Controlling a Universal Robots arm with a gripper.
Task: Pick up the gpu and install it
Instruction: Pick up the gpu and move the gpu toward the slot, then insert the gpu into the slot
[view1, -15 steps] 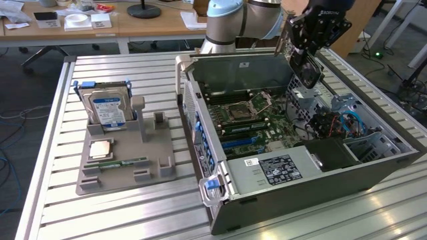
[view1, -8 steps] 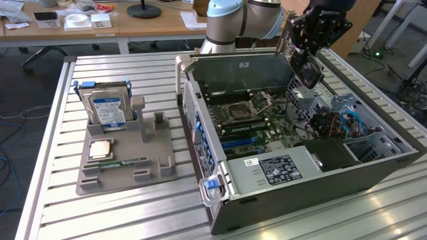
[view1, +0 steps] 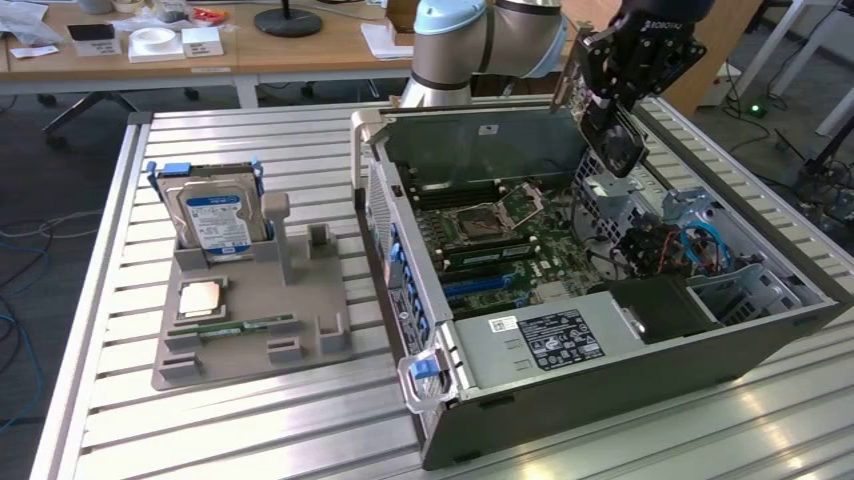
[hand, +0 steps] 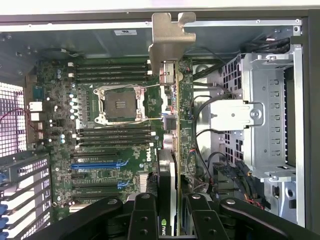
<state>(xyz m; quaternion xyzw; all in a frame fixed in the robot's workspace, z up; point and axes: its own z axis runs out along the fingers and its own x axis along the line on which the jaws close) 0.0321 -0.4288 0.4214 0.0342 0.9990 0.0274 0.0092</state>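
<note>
Holding the gpu (hand: 171, 125) edge-on over the open computer case (view1: 601, 375), fingers (hand: 144, 220) clamped on it (motherboard (hand: 105, 175) beneath)

Exterior camera looked down obliquely over the surface (view1: 240, 420) and open computer case (view1: 601, 370); wrist camera faced straight in, close, sharing the motherboard (view1: 534, 240).

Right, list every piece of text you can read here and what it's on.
"nVIDIA", cut off at the edge: on the gpu.
"DELL": on the motherboard.
Too blurred to read: the hard drive's label, the black label on the power supply, the white sticker beside it.
</note>
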